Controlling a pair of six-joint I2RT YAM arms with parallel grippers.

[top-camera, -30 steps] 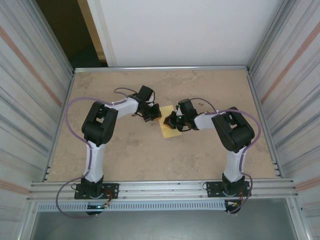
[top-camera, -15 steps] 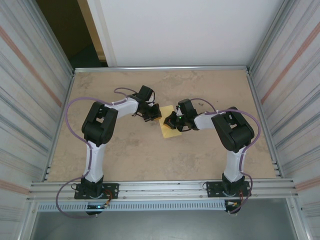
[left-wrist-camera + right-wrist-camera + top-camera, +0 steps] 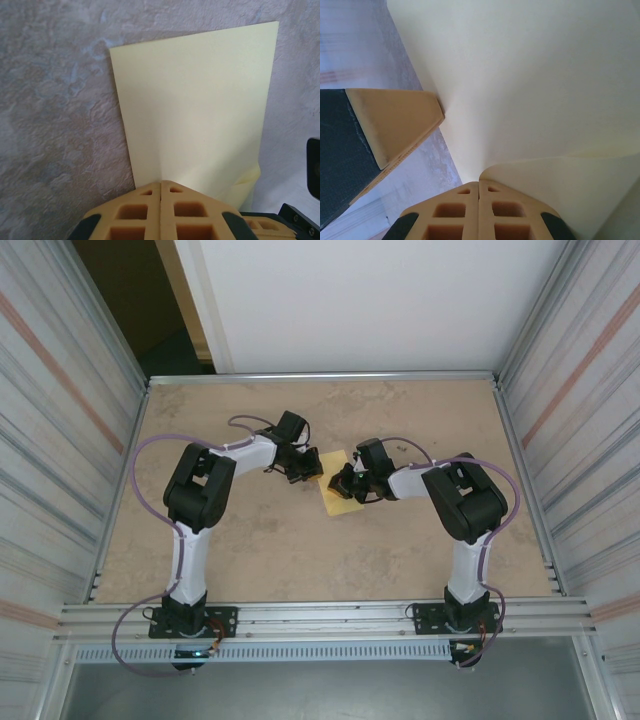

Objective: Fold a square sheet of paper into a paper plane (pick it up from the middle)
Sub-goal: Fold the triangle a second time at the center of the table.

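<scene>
Paper (image 3: 195, 100) unmoved; L gripper (image 3: 160, 183), R gripper (image 3: 479, 181) shut

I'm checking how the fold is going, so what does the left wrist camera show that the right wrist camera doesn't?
Left wrist view: the square sheet of paper lying flat on the marbled table, far edge and both far corners in sight, the left gripper shut at its near edge. Right wrist view: a curled-up flap of the sheet rising beside the shut right gripper, and a tan finger of the left gripper at the sheet's edge. Shared: the pale yellow sheet and shut tan fingertips at the bottom.
</scene>
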